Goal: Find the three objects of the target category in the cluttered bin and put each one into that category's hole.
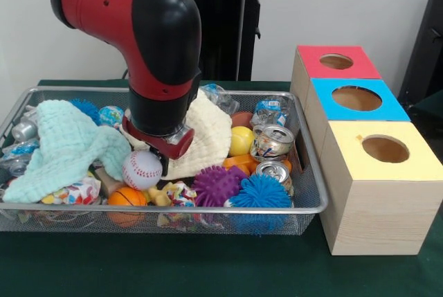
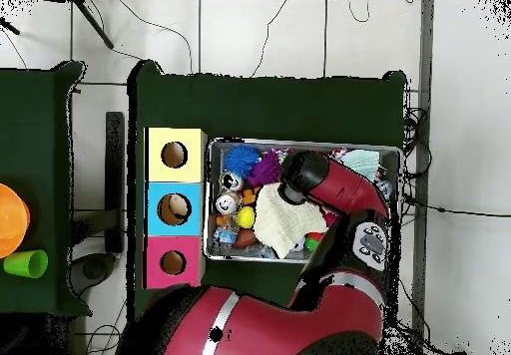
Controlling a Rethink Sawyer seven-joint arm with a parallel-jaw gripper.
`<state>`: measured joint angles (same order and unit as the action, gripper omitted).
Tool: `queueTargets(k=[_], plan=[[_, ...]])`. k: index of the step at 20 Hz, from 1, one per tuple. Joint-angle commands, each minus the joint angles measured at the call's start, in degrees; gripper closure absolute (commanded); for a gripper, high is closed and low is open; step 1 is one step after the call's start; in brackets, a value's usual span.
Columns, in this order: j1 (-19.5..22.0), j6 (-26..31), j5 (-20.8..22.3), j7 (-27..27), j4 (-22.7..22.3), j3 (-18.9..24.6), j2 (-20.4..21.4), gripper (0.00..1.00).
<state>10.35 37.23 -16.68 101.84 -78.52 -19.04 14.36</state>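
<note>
The red and black arm (image 1: 149, 41) reaches down from twelve o'clock into the wire mesh bin (image 1: 308, 200) on the green bench (image 1: 208, 269). Its pincer (image 1: 165, 162) sits low among the clutter, just beside a baseball (image 1: 142, 169) at its nine o'clock and touching a cream cloth (image 1: 204, 138). At three o'clock stand red (image 1: 336, 61), blue (image 1: 356, 97) and yellow (image 1: 384, 149) topped boxes.

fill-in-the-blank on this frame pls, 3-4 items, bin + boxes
1. The gripper hangs over the wire mesh bin, right beside a white ____ with red stitching.
2. Of the three wooden boxes, the one nearest the robot has a ____ top.
3. The middle box's top is ____.
4. Beside the purple spiky ball lies a ____ spiky ball.

Missing words: baseball; red; blue; blue
</note>
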Motion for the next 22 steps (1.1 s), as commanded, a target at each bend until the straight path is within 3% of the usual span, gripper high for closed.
queueTargets(k=[1, 9, 15, 22], plan=[[1.8, 9.3, -0.3, 10.6, 4.5, 0.6, 1.5, 1.00], [1.1, 14.9, 0.0, 10.4, 3.4, 0.0, 4.5, 1.00], [2.8, 18.0, 3.0, 4.9, 2.4, -0.7, 7.2, 1.00], [6.9, 13.4, 6.3, -0.9, 1.2, 0.4, 7.8, 1.00]])
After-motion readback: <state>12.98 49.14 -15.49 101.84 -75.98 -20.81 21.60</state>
